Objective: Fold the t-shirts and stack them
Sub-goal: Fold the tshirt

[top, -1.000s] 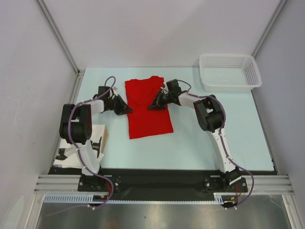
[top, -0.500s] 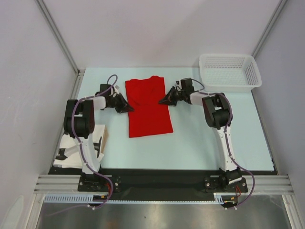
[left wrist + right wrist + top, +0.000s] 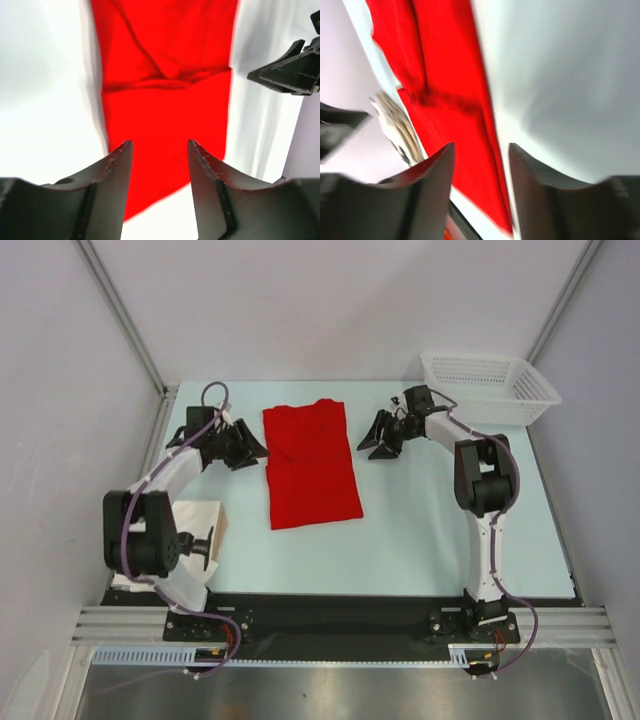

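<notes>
With your left gripper and right gripper both parted and empty either side of the t-shirt, a long red strip lying on the table, pinch matching corners level and fold squarely.

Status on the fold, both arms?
Left gripper open, right gripper open, both empty, flanking red t-shirt. It's folded narrow, flat on table. Nothing in the way; white mesh basket at far right corner.
</notes>
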Robot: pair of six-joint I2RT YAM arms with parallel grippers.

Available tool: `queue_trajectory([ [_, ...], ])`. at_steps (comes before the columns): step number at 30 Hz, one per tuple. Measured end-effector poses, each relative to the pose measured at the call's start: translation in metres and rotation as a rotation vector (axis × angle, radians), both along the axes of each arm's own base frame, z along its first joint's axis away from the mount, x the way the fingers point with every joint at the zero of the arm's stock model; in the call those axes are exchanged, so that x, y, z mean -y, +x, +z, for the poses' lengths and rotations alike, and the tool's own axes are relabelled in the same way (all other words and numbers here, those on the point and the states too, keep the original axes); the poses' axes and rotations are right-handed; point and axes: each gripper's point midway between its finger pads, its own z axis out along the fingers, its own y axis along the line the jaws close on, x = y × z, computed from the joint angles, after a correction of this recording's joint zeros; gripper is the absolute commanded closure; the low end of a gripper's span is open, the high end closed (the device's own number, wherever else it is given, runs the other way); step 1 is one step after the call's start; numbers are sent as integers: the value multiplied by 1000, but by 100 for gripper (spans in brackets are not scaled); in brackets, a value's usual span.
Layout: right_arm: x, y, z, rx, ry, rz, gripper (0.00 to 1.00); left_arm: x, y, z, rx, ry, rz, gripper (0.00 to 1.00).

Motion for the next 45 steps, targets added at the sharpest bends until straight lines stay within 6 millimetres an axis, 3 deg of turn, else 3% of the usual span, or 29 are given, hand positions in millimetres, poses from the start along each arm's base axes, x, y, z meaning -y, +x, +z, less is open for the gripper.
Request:
queue_trajectory([
  [4,14,-45,33,31,-73,92,36,-2,-32,25,71,24,-11,42],
  [7,15,-93,40,11,-90,150,35,1,-70,7,18,30,-26,40],
  [12,-8,-175,10,-90,-102,264,35,10,-147,-51,-174,46,-51,38],
  [14,-14,-200,-6,-139,-113,296,34,11,-166,-64,-227,44,-42,37],
  [16,-16,-214,-16,-171,-121,311,34,12,-169,-67,-241,34,-31,37],
  [25,-18,-212,-17,-145,-95,267,35,21,-168,-83,-294,-27,66,47],
  [29,-16,-208,-19,-143,-83,235,41,20,-163,-86,-291,-37,126,54],
  [33,-13,-201,-21,-145,-76,193,49,21,-157,-88,-294,-50,161,54],
  [45,-7,-183,-23,-141,-89,104,51,24,-144,-89,-295,-68,199,57],
])
